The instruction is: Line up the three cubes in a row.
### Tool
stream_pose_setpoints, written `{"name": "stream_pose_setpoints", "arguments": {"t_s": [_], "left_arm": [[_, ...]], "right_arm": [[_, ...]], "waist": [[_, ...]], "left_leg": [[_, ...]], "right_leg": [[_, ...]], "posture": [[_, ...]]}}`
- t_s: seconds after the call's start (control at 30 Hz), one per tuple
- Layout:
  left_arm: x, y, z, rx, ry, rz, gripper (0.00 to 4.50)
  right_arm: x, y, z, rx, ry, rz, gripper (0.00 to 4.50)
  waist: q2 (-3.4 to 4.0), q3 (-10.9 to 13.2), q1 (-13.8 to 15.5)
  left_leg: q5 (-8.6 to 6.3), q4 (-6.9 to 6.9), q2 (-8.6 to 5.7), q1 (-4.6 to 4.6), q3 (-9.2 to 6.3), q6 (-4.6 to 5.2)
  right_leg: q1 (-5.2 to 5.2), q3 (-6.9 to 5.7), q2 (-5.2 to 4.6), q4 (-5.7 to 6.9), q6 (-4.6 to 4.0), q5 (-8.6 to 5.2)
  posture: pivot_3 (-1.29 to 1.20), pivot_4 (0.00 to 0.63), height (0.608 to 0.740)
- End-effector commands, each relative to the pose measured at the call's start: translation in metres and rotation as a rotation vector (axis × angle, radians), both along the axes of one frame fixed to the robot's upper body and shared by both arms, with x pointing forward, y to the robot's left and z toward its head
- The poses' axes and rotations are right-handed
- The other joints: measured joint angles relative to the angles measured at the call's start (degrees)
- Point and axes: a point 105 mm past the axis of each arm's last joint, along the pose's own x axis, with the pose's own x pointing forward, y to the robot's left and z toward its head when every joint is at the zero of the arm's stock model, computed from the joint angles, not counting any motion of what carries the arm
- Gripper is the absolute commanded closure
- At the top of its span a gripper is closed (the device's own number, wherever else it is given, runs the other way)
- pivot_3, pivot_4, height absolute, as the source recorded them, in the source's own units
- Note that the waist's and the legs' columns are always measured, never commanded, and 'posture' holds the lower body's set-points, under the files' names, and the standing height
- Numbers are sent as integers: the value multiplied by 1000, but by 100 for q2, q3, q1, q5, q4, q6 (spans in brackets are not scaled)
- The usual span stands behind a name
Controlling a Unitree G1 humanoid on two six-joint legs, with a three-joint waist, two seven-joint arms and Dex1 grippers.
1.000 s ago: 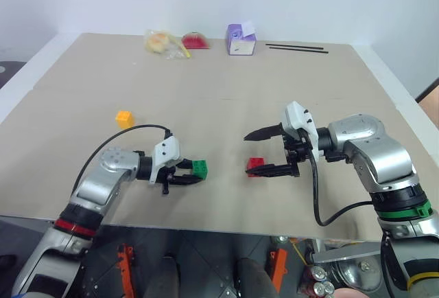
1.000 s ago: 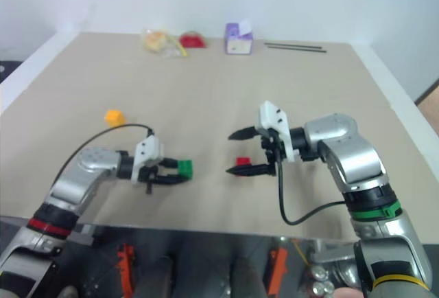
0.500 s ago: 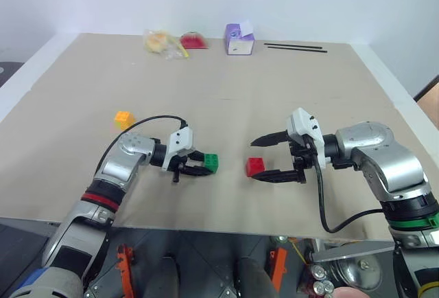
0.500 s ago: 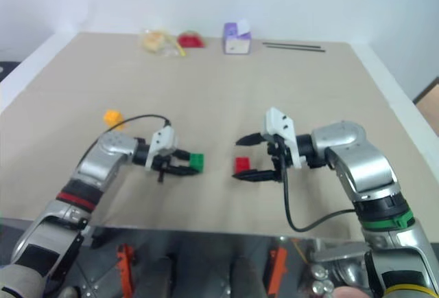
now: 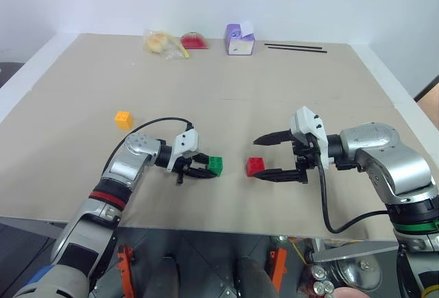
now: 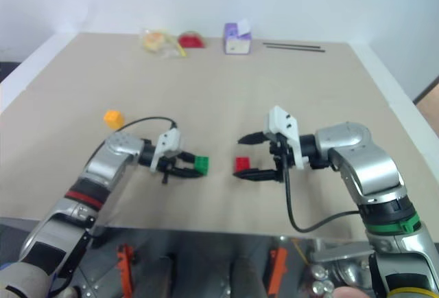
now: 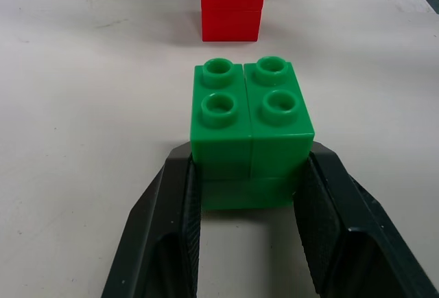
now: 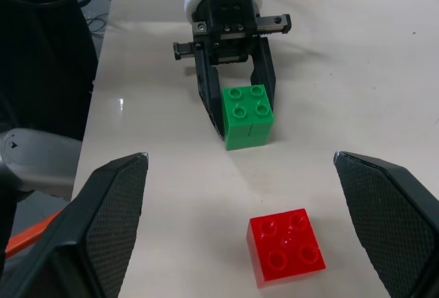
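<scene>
Head views, left gripper: fingers clamped on the green cube, low over the tan table.
Head views, right gripper: jaws spread wide, holding nothing, with the red cube just in front of the lower finger.
Head views, yellow-orange cube: alone on the table, well to the robot's left of the other two.
Head views, far edge: purple-and-white box, two wrapped items, two thin black sticks.
Left wrist view: both black fingers press the green cube's sides, studs up; the red cube stands beyond it, apart.
Right wrist view: wide-set fingers frame the red cube, nearer, and the gripped green cube beyond it.
</scene>
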Motion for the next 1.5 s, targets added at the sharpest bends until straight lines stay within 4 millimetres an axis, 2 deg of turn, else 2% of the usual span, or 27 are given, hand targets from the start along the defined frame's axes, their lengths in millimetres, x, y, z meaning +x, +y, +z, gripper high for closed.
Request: {"name": "stream_pose_setpoints", "arguments": {"t_s": [0.03,0.17,0.2,0.37,0.4,0.43,0.73,0.87,0.93,1.0,1.07,1.13,1.2,1.37,1.5], "left_arm": [[0,-3,8,-9,-30,-13,3190],[0,-3,8,-14,-28,-9,3190],[0,-4,8,-16,-24,-10,2164],[-4,-3,11,-29,-4,-25,656],[-5,-3,12,-33,-3,-28,229],[-6,-2,13,-36,-2,-30,37],[-7,-2,26,-85,-13,-26,37],[-5,2,56,-206,-30,44,37],[2,13,73,-283,-66,154,37],[14,32,81,-331,-106,344,37],[33,71,83,-373,-214,692,37],[35,101,81,-402,-289,947,37],[31,114,75,-435,-297,1100,37],[23,129,55,-459,-271,1306,37],[27,143,53,-457,-289,1369,37]], "right_arm": [[-3,0,13,7,-51,11,0],[-3,0,13,8,-49,14,0],[-3,0,13,8,-48,15,0],[-3,-1,13,8,-44,16,0],[-3,-1,13,9,-44,16,0],[-3,-1,13,9,-44,16,0],[-2,0,12,11,-43,21,0],[1,3,22,65,-69,5,0],[5,6,30,115,-87,-17,0],[12,10,39,168,-120,-52,0],[24,22,46,215,-161,-100,0],[27,34,50,259,-163,-100,0],[27,46,51,284,-140,-63,0],[37,63,48,279,-115,-9,0],[52,70,48,272,-117,4,0]], "waist": [[0,0,0],[0,0,0],[0,0,0],[0,0,0],[0,0,0],[0,0,0],[0,0,-1],[0,0,-3],[0,0,-18],[0,0,-24],[1,0,-47],[1,0,-66],[1,0,-20],[-2,0,106],[-2,0,102]], "left_leg": [[0,0,0,0,0,0],[0,0,0,0,0,0],[0,0,0,0,0,0],[0,1,0,0,0,0],[0,1,0,0,0,0],[0,1,0,0,0,0],[0,2,0,0,0,0],[0,2,0,0,0,0],[0,2,1,0,0,0],[0,2,2,0,0,1],[1,2,3,5,0,1],[0,1,5,16,0,1],[1,-1,8,14,-1,1],[2,11,3,4,-1,-2],[8,13,5,9,-2,2]], "right_leg": [[0,0,0,0,0,0],[0,0,0,0,0,0],[0,0,0,0,0,0],[0,0,0,0,1,1],[0,0,0,0,1,1],[0,0,0,0,1,1],[1,0,0,0,1,1],[0,0,0,0,1,1],[-1,0,0,1,2,3],[0,0,1,3,8,7],[1,1,2,4,16,13],[4,6,4,4,22,20],[5,6,9,7,24,21],[11,7,10,3,18,17],[8,7,13,3,-5,26]], "posture": [[0,150,740],[0,150,740],[0,150,740],[0,150,740],[0,150,740],[0,150,740],[0,150,740],[0,150,740],[0,150,740],[0,150,740],[0,150,740],[0,150,740],[0,150,740],[0,150,740],[0,150,740]]}}
